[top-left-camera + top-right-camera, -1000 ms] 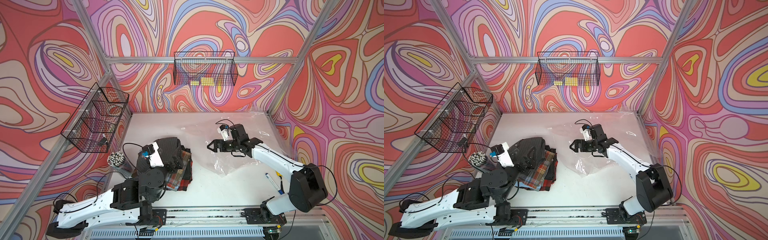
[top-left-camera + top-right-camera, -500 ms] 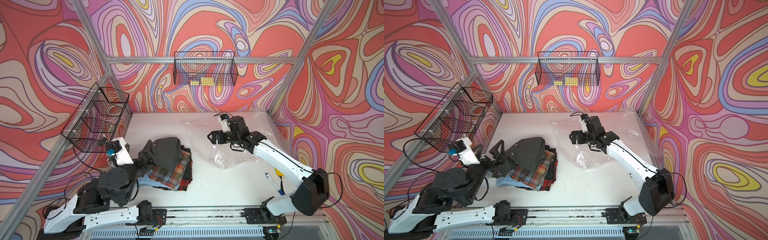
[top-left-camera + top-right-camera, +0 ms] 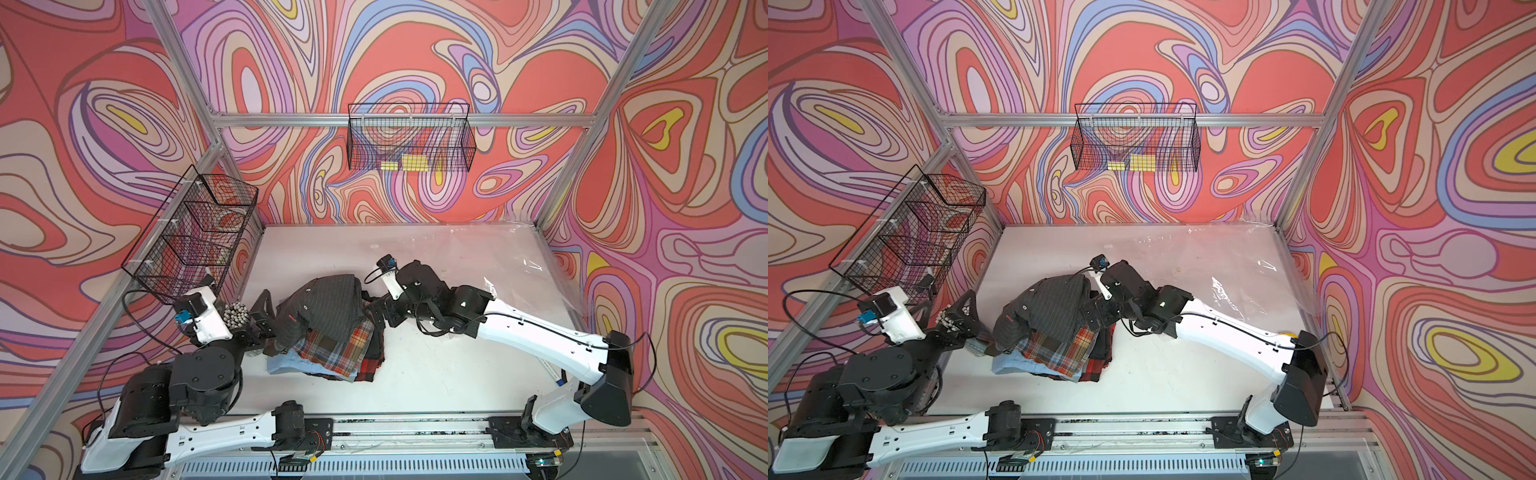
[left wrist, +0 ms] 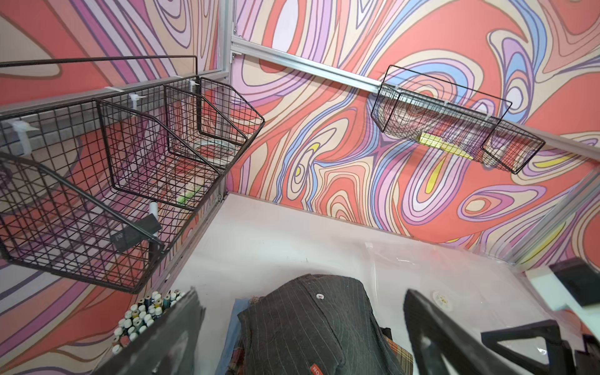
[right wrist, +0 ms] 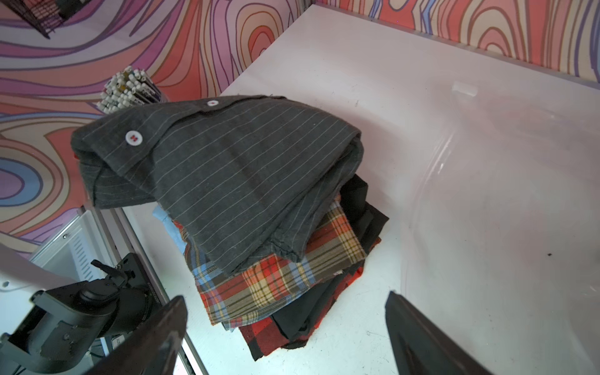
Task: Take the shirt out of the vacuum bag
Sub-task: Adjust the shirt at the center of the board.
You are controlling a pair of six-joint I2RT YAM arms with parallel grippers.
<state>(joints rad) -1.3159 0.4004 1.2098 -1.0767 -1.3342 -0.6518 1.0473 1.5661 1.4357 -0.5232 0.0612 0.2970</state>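
The shirt [image 3: 328, 309] [image 3: 1046, 307], dark grey with pinstripes and white buttons, lies folded on top of a stack of plaid shirts [image 3: 332, 353], outside the bag. The vacuum bag [image 3: 498, 257] [image 3: 1225, 257] is spread clear and crinkly over the table's back right; its white valve [image 4: 440, 300] shows in the left wrist view. My left gripper [image 3: 259, 318] [image 4: 300, 311] stands open at the stack's left side. At the stack's right side my right gripper [image 3: 380, 316] [image 5: 284, 302] is open too. Neither holds anything. The shirt [image 4: 308, 324] [image 5: 227, 168] shows in both wrist views.
A cup of markers [image 3: 237, 320] [image 5: 130, 87] stands just left of the left gripper. Black wire baskets hang on the left wall [image 3: 195, 237] and the back wall [image 3: 409, 141]. A pen [image 3: 557, 376] lies by the right arm's base. The bag [image 5: 503, 194] borders the stack.
My right gripper has swung left from above the bag to the stack's right side. My left arm has drawn back off the stack to its left. The bag now lies flatter.
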